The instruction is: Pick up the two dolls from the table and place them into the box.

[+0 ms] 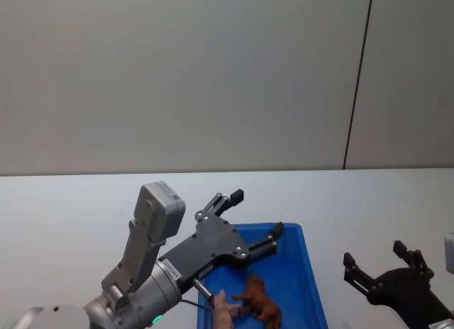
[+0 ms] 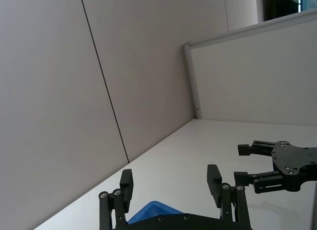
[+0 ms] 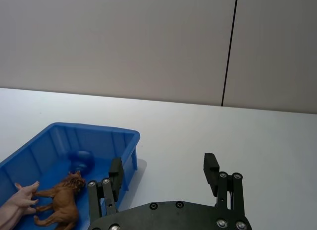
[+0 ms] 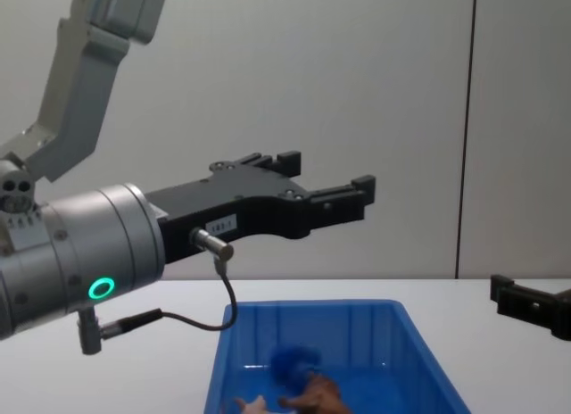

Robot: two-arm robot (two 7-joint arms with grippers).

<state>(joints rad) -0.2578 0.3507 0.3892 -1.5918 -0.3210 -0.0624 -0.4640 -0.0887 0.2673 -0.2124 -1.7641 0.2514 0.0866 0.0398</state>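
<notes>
The blue bin (image 1: 310,272) holds the shaggy brown doll (image 1: 259,299), peach doll (image 1: 223,309) and blue doll (image 3: 81,160). Above the bin, left gripper (image 1: 254,219) gapes empty; beside it, right gripper (image 1: 379,257) likewise spread, empty.

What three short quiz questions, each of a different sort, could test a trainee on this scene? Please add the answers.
1. True or false: the left gripper holds a doll.
2. Which toys lie inside the box? A) none B) only the reddish-brown doll C) reddish-brown doll, peach-pink doll and blue toy
3. Fill in: the right gripper is over the ____, beside the box.

Key: 1 false, it is open and empty above the box; 2 C; 3 table.
</notes>
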